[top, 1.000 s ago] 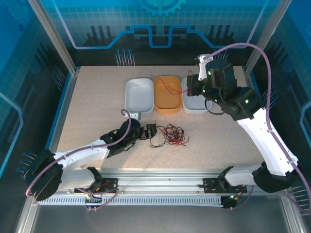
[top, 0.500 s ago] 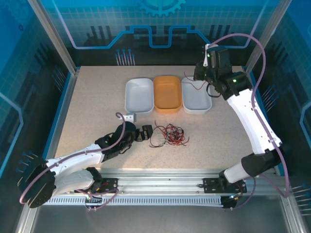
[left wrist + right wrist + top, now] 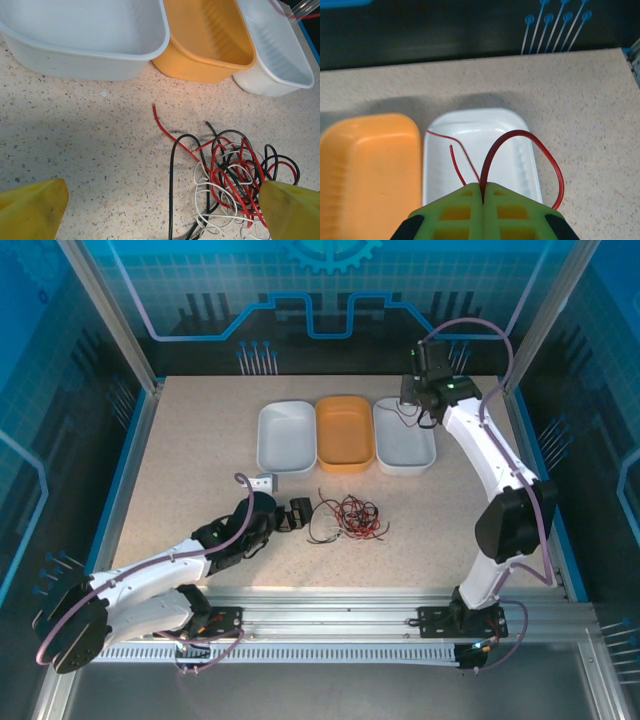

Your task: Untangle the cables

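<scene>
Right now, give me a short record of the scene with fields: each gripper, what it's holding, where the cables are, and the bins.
left gripper: open, low at the left edge of the tangle, holding nothing
right gripper: shut on a red cable
red cable: looped over the right white bin; can't tell if it touches the bin
tangle: red, black and white cables on the table, on the near side of the bins
bins: left white bin, orange bin, right white bin, side by side in a row

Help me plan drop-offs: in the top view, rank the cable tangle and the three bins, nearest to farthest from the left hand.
1. Cable tangle, just right of the left hand.
2. Left white bin, straight beyond it.
3. Orange bin, in the middle.
4. Right white bin, farthest right.
</scene>
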`<state>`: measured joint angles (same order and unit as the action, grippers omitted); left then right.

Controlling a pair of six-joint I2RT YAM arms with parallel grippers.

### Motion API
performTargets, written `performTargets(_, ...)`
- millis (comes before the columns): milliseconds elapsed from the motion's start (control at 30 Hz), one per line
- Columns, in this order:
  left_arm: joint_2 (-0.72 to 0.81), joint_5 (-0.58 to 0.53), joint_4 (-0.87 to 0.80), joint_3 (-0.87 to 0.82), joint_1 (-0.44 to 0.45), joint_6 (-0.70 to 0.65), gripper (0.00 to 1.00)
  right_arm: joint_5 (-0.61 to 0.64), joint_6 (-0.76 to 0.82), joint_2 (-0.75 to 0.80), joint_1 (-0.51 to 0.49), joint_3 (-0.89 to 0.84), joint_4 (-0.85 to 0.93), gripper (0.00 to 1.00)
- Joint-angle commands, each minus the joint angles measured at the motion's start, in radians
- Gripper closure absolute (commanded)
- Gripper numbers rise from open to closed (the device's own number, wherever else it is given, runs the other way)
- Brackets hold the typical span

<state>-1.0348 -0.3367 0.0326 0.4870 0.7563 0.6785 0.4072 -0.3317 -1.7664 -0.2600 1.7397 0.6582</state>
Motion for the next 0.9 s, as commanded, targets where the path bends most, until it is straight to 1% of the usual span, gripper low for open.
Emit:
performTargets(0, 0.003, -0.009, -0.011, -0.013, -0.003, -0.02, 0.01, 0.049, -0.006, -0.035, 0.015, -0.034, -0.006, 1.0)
performTargets(133, -0.008, -0.006, -0.005, -0.013, -0.002, -0.016, 0.01, 0.022, -0.016, -0.085, 0.014, -0.067, 0.004, 1.0)
performTargets(267, -0.023, 0.004, 0.008, -0.013, -0.003, -0.011, 0.01, -0.047, -0.023, -0.139, 0.014, -0.089, 0.018, 1.0)
performTargets(533, -0.036, 0.011, 0.01, -0.011, -0.003, -0.01, 0.01, -0.15, -0.015, -0.31, 0.013, -0.02, 0.124, 1.0)
performTargets(767, -0.044, 0.021, 0.009, -0.005, -0.003, -0.008, 0.01, -0.163, -0.019, -0.432, 0.019, 0.051, 0.222, 1.0)
performTargets(867, -0.051, 0.026, 0.01, -0.001, -0.003, -0.008, 0.01, -0.157, -0.029, -0.454, 0.026, 0.072, 0.254, 1.0)
